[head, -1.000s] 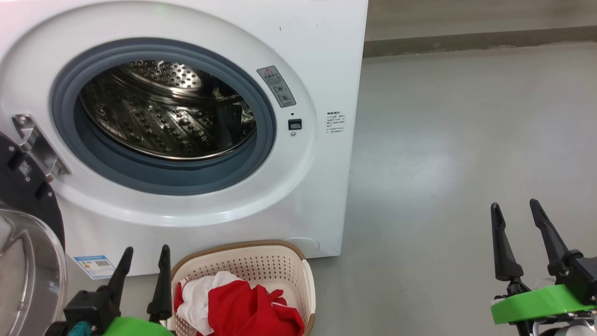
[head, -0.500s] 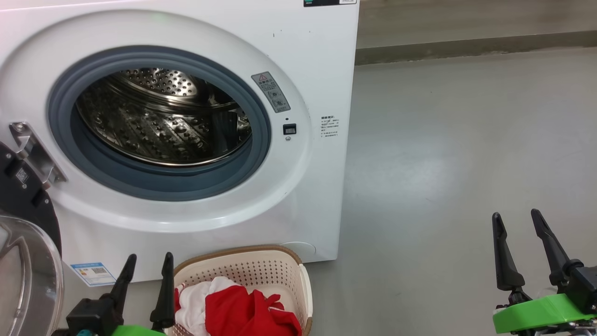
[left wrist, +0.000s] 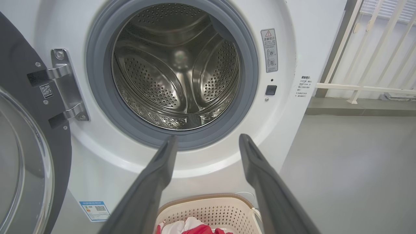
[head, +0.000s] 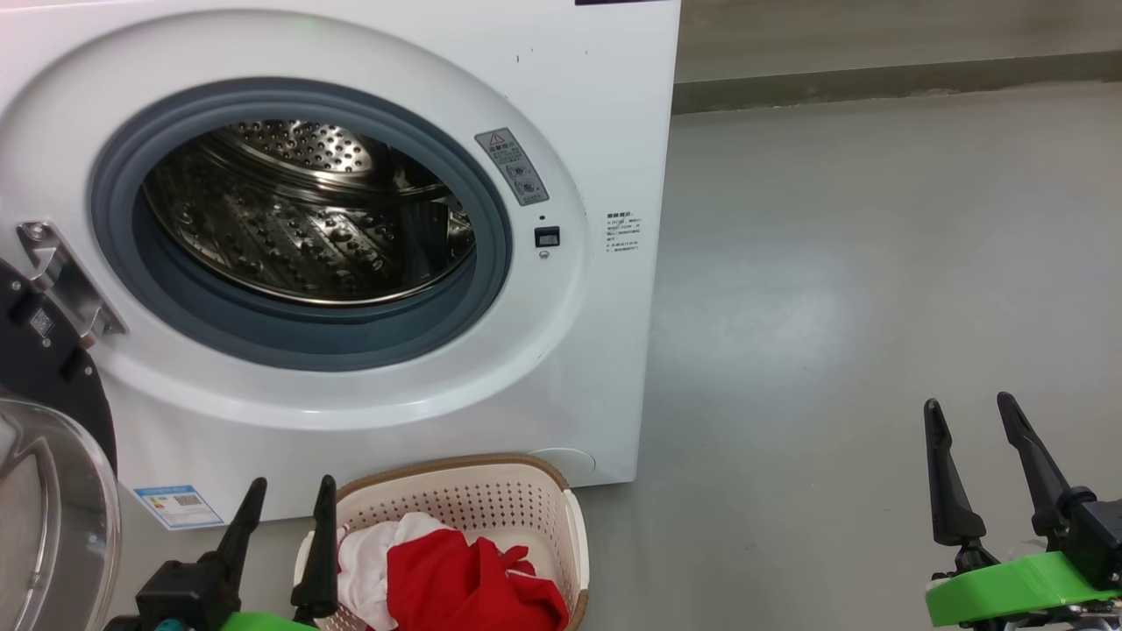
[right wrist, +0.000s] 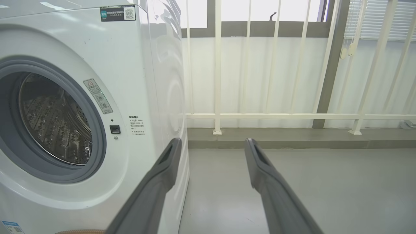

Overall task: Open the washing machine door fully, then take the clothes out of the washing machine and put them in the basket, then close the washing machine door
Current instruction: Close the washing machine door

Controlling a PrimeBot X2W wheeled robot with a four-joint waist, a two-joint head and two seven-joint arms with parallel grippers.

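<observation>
On grey floor the washing machine (head: 614, 131) gapes, blue QR label (head: 178, 506) low on it. Before it, red-and-white clothes (head: 465, 583) lie in the basket (head: 491, 504); left gripper (head: 293, 482) and right gripper (head: 967, 403) are spread.

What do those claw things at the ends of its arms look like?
The left claw and right claw match: two long, dark grey fingers tapering to blunt points, on a black base, with a bright green band behind it.
</observation>
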